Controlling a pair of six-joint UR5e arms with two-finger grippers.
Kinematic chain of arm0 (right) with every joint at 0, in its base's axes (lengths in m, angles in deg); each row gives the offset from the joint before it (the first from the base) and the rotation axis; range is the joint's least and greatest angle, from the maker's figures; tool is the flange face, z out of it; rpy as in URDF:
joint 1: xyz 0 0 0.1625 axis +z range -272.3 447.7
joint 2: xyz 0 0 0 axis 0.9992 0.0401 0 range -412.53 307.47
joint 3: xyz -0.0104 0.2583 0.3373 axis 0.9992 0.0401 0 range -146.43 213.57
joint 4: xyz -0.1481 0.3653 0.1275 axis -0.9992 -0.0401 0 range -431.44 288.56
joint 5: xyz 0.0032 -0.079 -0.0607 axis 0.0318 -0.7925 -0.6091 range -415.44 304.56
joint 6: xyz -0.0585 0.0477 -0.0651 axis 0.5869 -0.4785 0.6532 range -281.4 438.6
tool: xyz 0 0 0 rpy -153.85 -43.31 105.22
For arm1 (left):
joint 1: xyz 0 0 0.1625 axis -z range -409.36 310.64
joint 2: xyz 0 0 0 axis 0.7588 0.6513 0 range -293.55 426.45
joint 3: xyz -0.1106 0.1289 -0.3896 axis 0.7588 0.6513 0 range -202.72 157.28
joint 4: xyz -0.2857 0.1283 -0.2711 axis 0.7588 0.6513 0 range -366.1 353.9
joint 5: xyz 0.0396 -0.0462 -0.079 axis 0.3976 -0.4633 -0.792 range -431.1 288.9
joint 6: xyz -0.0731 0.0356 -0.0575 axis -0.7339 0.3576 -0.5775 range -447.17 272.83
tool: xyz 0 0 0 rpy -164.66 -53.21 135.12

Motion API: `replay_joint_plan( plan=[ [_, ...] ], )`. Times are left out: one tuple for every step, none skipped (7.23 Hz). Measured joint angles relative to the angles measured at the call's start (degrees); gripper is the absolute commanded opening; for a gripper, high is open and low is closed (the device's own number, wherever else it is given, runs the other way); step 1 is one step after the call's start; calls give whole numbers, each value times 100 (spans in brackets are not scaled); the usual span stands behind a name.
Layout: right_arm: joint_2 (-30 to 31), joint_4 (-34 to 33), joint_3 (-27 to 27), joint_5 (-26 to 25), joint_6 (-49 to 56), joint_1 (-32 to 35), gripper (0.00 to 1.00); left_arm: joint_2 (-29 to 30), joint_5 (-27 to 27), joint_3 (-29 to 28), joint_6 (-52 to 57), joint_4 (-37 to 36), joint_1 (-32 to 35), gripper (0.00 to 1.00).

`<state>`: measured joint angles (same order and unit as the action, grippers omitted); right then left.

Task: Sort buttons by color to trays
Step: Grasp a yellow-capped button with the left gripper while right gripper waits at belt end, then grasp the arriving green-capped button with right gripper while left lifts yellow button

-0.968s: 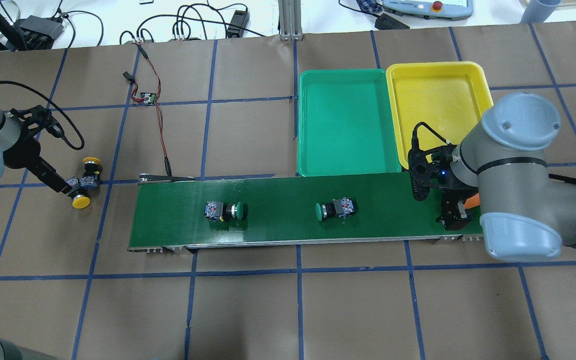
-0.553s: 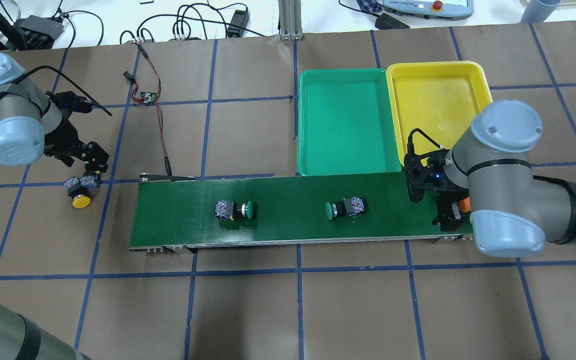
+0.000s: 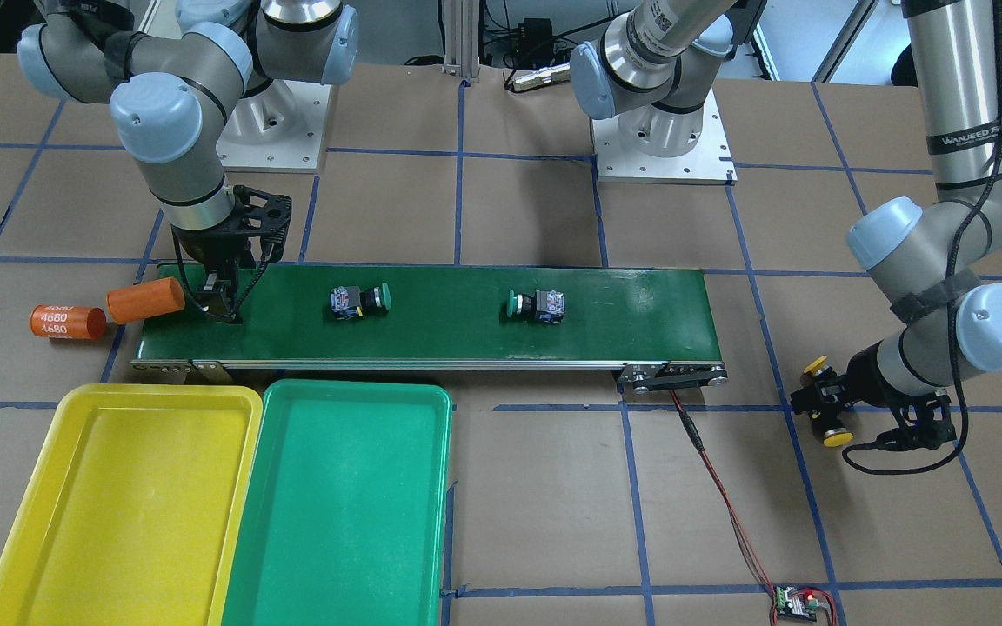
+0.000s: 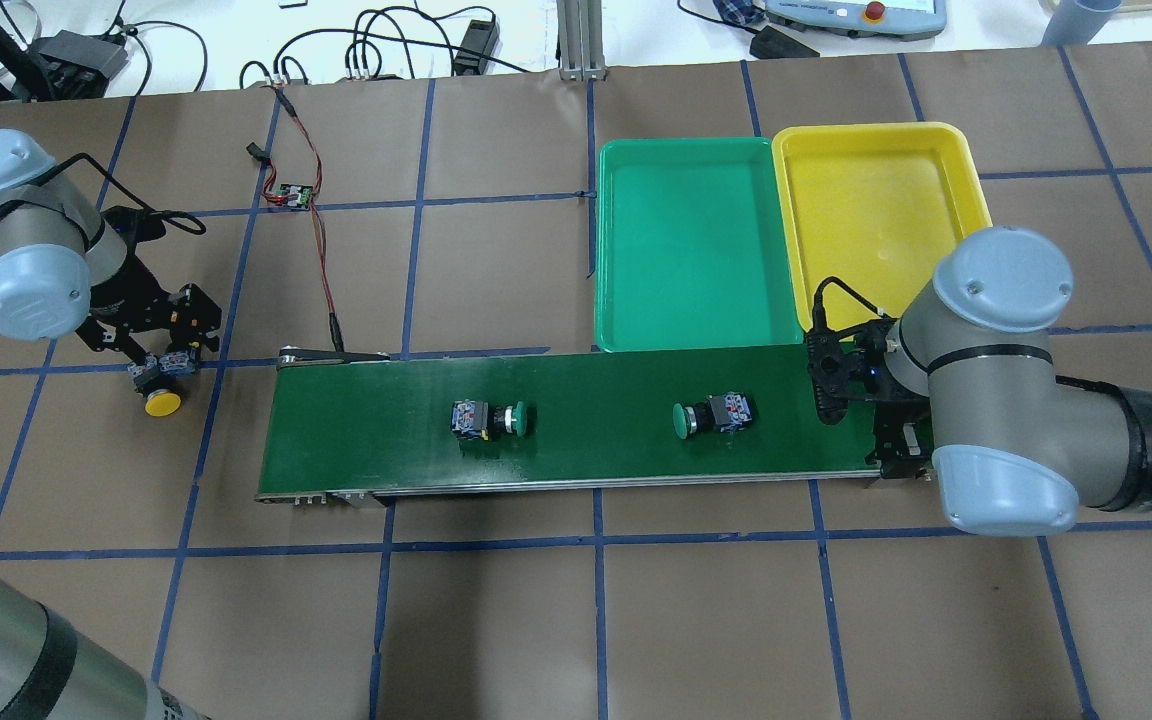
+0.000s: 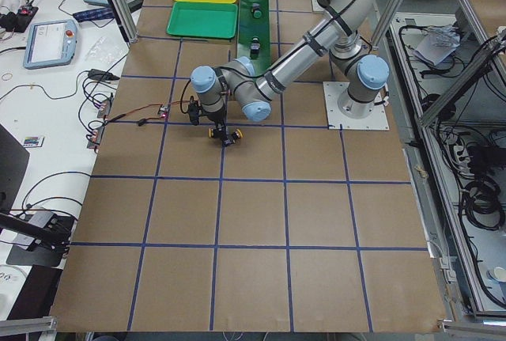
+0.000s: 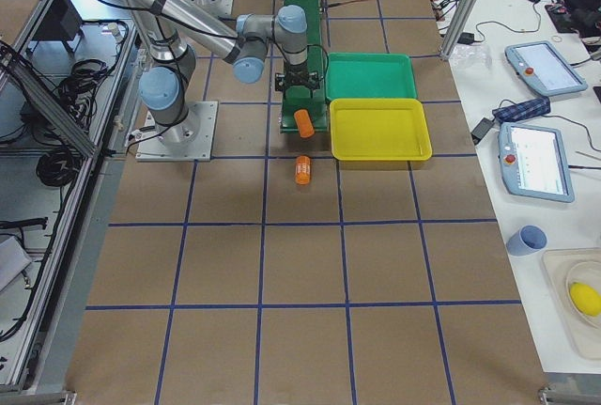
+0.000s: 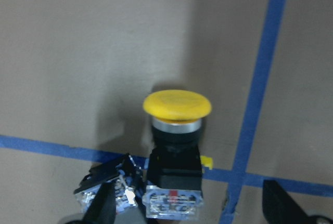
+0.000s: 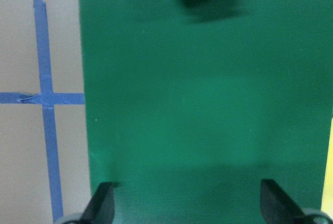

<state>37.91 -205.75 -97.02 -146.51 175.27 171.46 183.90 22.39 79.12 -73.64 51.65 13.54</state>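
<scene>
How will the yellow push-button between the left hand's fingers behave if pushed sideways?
The yellow push-button lies on its side, round cap wider than the body, so it would probably swing in an arc. Its squared contact block should resist rolling. It looks rigid, so the left hand could probably clamp it.

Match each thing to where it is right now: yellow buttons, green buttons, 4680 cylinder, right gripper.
Things:
1. yellow buttons
2. green buttons
3. 4680 cylinder
4. right gripper

Places:
A. lying on the belt
B. open, over the belt's end
C. on the paper, off the belt's end on the robot's left
D. on the paper, off the belt's end on the robot's right

Pairs: 1-C, 2-A, 3-D, 4-B.
</scene>
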Motion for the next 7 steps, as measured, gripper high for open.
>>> replay_joint_plan(
  plan=[
    [0,-8,16,3,1,1,98,49,5,-32,-8,-30,0,100],
    [-6,-9,23,7,5,5,98,85,4,-97,15,-46,11,100],
    [-30,-8,23,8,15,6,98,107,5,-207,65,-23,19,100],
    [-74,-8,24,6,86,5,98,117,7,-306,101,15,36,100],
    [-99,-7,24,8,207,6,98,135,5,-363,185,36,68,100],
    [-109,-7,22,10,259,7,98,183,0,-374,351,25,100,100],
    [-108,-6,14,9,225,8,98,263,-20,-364,485,-9,118,99]
  ],
)
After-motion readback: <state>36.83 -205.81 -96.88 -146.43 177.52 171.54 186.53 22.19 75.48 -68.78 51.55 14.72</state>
